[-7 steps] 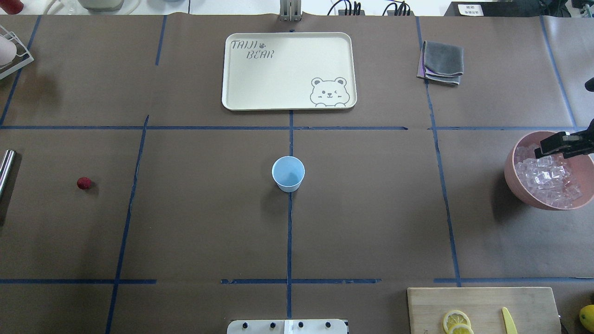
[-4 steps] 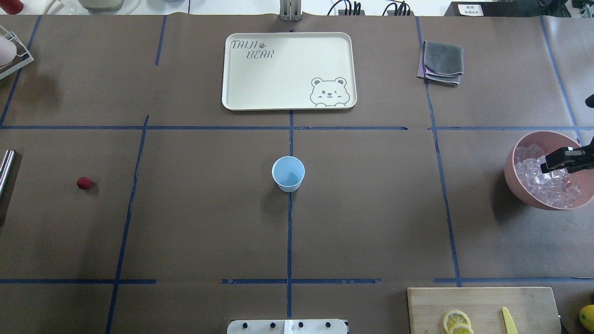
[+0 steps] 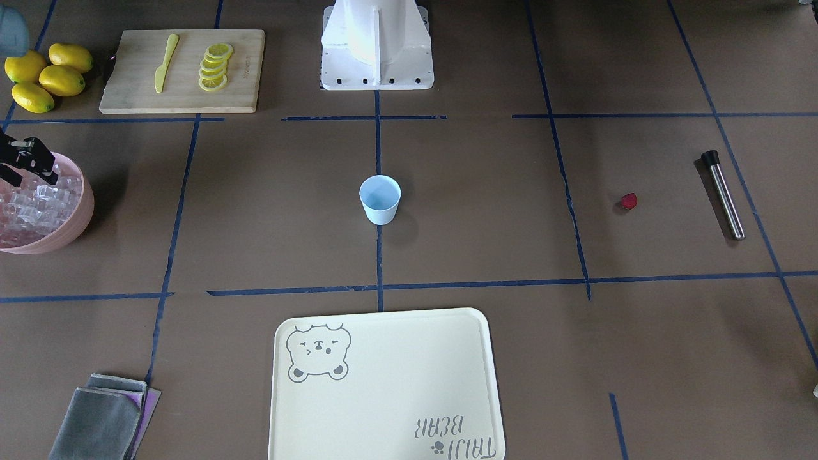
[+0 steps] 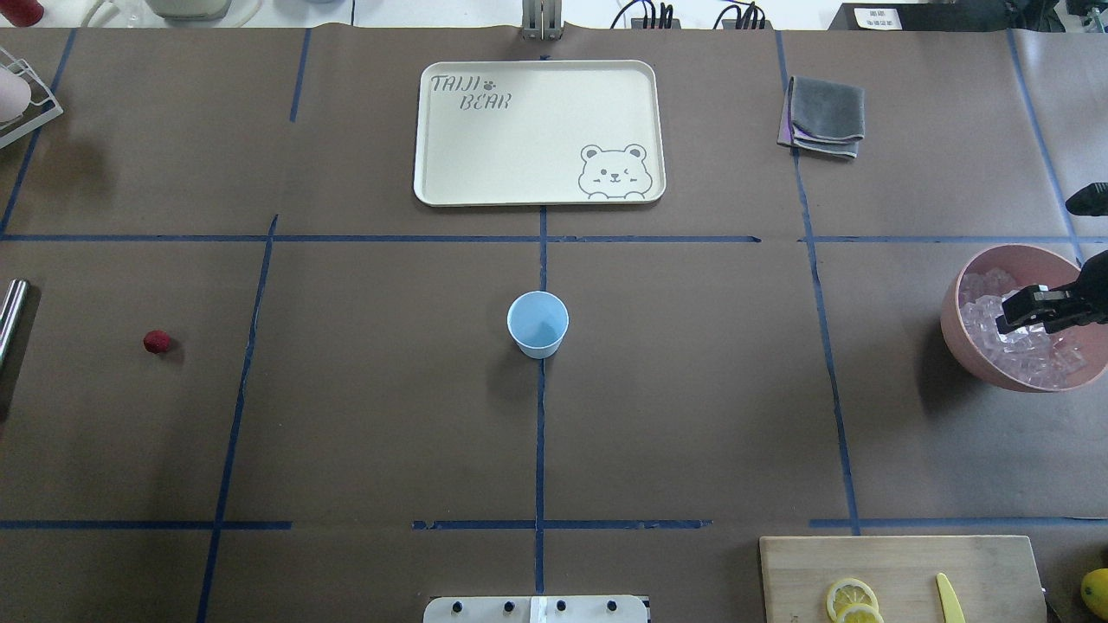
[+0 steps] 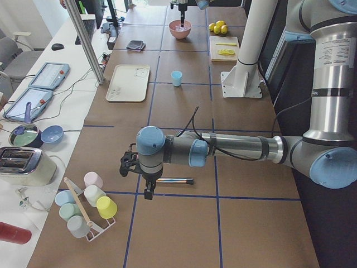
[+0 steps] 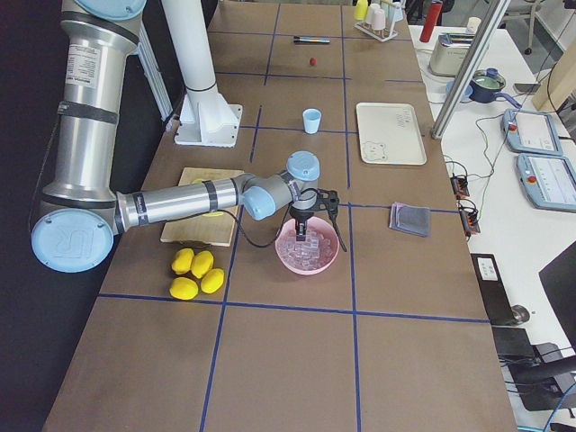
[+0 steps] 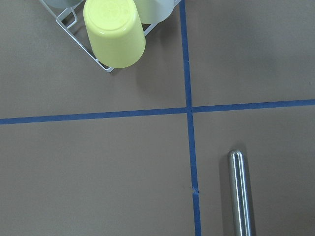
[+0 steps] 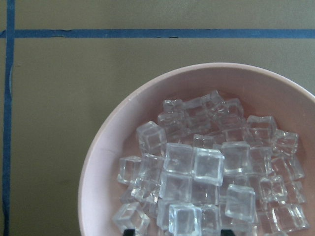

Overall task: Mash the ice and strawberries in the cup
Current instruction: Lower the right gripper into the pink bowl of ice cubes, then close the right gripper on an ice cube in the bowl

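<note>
My right tool [image 4: 1004, 316] hangs low over the pink bowl [image 8: 106, 147], spread wide and empty—poised, I judge, to pinch a cube of the ice [image 8: 206, 167] heaped there—while the blue cup [image 4: 537, 323] stands empty at the middle of the table [image 4: 692, 389], the strawberry [image 4: 156, 342] well off left.

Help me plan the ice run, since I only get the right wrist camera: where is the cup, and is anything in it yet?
Observer: The cup stands upright mid-table, on the middle tape line, and looks empty.
Operator: And the strawberry?
Observer: The strawberry lies on the bare table, far over on the robot's left side, well apart from the cup.
Operator: Is a masher out?
Observer: A metal rod with a black tip lies beyond the strawberry, nearer the robot's left end of the table.
</note>
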Robot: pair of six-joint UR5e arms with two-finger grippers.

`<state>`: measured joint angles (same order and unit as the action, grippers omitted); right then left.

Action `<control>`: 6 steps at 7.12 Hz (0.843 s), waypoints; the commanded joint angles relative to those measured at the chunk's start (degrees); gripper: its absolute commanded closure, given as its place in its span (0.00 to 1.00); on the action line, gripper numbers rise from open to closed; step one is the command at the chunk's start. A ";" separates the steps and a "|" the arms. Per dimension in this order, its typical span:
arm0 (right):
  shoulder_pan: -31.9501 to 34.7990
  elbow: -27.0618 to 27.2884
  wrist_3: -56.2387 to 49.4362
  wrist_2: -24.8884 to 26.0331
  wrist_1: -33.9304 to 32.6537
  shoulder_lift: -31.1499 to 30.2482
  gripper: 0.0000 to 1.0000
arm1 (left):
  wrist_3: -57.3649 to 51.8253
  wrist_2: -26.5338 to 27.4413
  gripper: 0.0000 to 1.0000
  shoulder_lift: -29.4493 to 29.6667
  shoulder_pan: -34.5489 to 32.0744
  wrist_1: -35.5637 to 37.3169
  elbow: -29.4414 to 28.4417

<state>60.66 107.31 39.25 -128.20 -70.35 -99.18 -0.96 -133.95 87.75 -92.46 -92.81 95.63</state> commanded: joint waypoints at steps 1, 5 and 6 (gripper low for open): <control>-0.54 -1.57 -0.05 0.05 0.04 0.74 0.34 | 0.17 0.00 0.00 0.06 0.00 0.00 0.17; -0.81 -1.84 0.04 -0.03 -0.05 0.48 0.37 | 0.17 0.00 0.00 0.15 0.00 0.08 0.17; -0.81 -1.84 0.21 -0.03 -0.22 0.39 0.38 | 0.17 0.00 0.00 0.15 0.00 0.08 0.17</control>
<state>59.91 105.48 39.30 -128.20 -70.41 -98.68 -0.80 -133.95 87.88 -92.46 -92.75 95.80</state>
